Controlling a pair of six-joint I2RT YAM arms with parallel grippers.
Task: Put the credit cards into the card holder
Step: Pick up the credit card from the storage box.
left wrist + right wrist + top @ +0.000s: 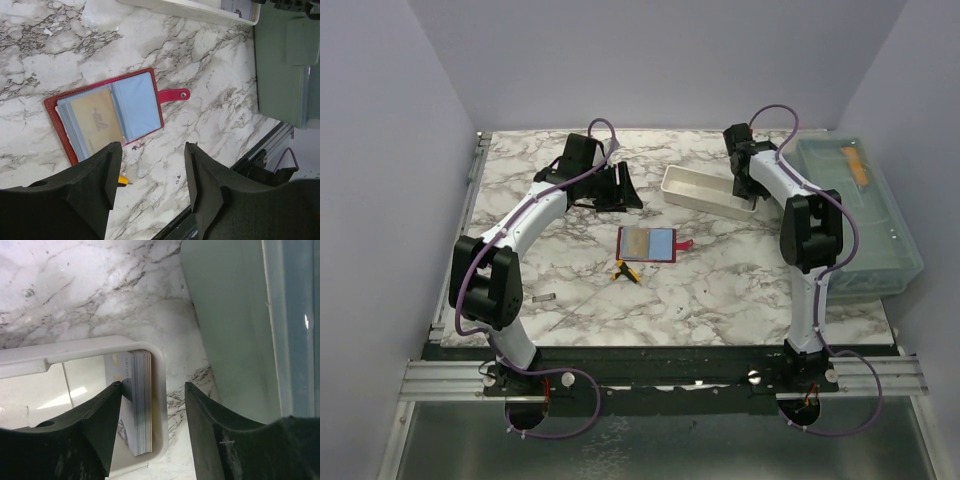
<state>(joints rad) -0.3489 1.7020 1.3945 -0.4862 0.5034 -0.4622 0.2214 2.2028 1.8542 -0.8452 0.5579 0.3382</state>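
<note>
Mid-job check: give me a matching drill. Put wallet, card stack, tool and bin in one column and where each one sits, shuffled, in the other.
Things:
1. wallet
2. card stack
3. tool
4. bin

Places:
A. right edge of the table
B. standing on edge against the end wall of the tray
C. lying open mid-table
D. close by the wallet's near side

Pairs: 1-C, 2-B, 3-D, 4-A
</note>
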